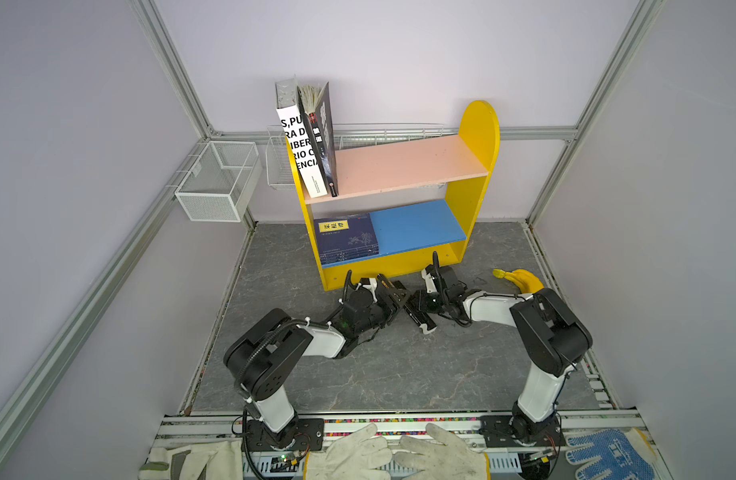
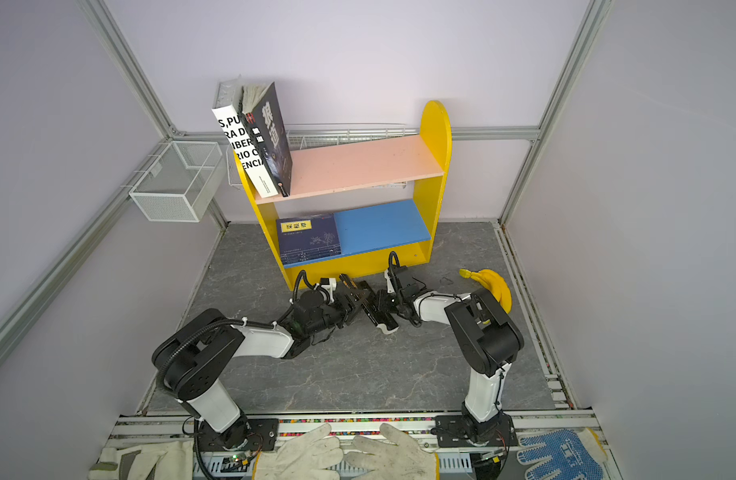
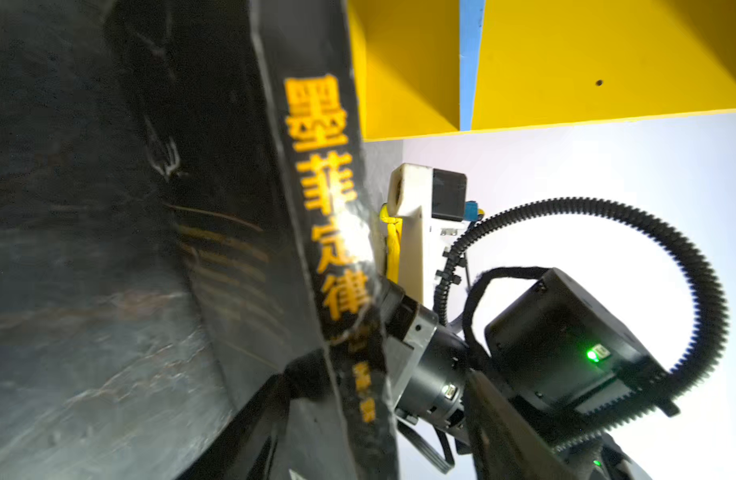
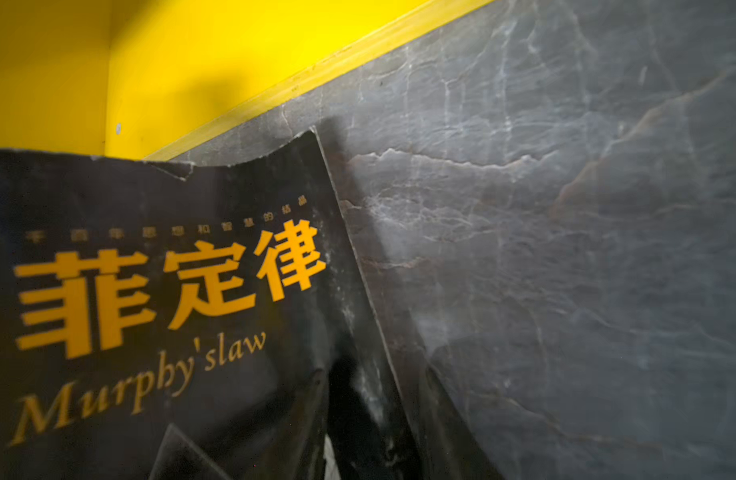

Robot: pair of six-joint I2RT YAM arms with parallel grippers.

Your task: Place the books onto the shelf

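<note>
Two upper books: white book [image 1: 301, 153] and dark book [image 1: 327, 141] lean on the shelf's [image 1: 478, 137] pink board.
Navy stack [image 1: 347, 239]: flat on the blue board.
Black book [image 4: 170, 332]: on edge on the table [image 1: 399, 374], before the shelf.
Right gripper [image 1: 419, 302]: clamps it.
Left gripper [image 1: 395, 296]: jaws apart, beside it.

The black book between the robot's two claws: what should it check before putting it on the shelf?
1. Grip: ok, the right gripper looks clamped on the end of the black book.
2. Other claw free of the book: cannot tell. The left gripper has its jaws open around it, but contact is hidden.
3. Room on the pink upper board: ok, there is space beside the white book and the dark upright book.
4. Cover undamaged: not ok, one edge looks bent and ragged.
5. Path: ok, the banana lies apart on the floor.
</note>
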